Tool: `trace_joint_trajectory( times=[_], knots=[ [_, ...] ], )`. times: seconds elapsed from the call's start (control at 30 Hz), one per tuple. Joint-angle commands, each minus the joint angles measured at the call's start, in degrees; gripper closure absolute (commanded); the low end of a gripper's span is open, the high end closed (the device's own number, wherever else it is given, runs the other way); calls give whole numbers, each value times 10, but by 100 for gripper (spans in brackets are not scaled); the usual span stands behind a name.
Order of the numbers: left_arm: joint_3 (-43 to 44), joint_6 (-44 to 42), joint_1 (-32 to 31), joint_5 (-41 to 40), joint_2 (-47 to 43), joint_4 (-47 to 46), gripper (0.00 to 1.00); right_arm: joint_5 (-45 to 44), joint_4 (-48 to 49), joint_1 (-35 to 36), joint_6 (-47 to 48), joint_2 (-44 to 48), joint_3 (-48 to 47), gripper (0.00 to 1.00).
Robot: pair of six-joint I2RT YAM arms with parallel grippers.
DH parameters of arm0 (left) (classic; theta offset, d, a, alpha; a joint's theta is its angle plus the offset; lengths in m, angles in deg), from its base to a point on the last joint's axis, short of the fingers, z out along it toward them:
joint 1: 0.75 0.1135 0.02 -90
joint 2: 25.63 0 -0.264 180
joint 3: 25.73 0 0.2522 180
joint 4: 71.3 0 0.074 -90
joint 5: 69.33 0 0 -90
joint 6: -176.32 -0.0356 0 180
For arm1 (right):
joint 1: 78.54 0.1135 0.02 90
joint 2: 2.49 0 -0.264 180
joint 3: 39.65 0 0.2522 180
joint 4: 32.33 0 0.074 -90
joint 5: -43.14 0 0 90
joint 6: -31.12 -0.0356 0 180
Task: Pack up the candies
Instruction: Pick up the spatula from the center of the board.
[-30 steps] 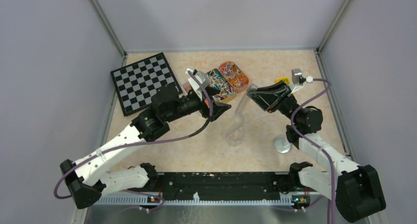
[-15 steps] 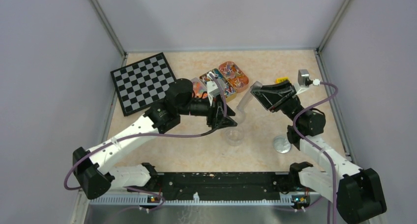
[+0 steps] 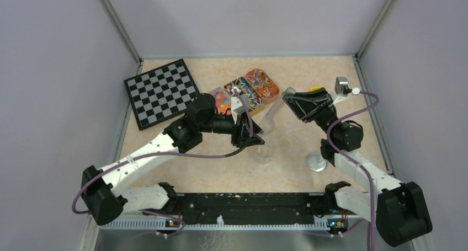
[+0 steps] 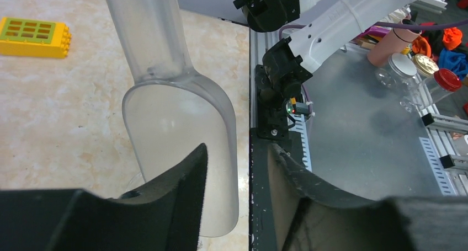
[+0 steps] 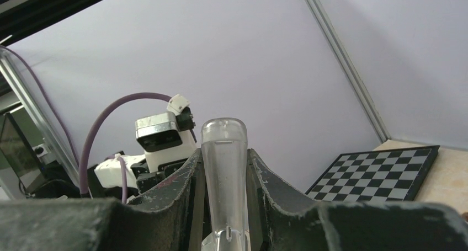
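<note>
The candies point(image 3: 221, 99) show as orange and red bits in a small clear tub at the back centre, partly hidden by my left arm. My right gripper point(image 3: 292, 100) is shut on the handle of a clear plastic scoop point(image 3: 274, 114), whose bowl hangs tilted down to the left above the table. In the right wrist view the handle point(image 5: 223, 151) stands between the shut fingers. My left gripper point(image 3: 255, 142) is open and empty beside a clear jar point(image 3: 264, 152). In the left wrist view the scoop bowl point(image 4: 182, 129) lies just beyond the left gripper point(image 4: 237, 151); no candies show in it.
Two patterned tins point(image 3: 246, 92) point(image 3: 262, 83) lie beside the tub. A checkerboard point(image 3: 161, 92) lies at the back left. A yellow block point(image 3: 315, 89) sits behind my right gripper, also in the left wrist view point(image 4: 34, 37). A round lid point(image 3: 316, 162) lies by the right arm.
My left gripper swung back toward me from the tins to the jar. My right gripper barely moved, and the scoop's bowl still hangs near the jar.
</note>
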Motion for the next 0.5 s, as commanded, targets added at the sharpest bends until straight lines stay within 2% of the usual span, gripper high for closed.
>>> trace_joint_trajectory(
  times=[0.0,0.13,0.27,0.37,0.47],
  knots=[
    [2,-19,2,22,-5,-46,53,-9,62,6,-13,-9,-21,81],
    [15,-47,1,23,3,-18,77,-5,64,6,-11,-11,-11,80],
    [27,-88,1,25,3,32,97,34,29,6,10,-5,-11,71],
    [33,-135,2,12,-10,68,100,77,-45,6,53,26,-17,56],
    [38,-176,1,1,-22,100,100,110,-190,6,139,66,-46,46]
  ],
)
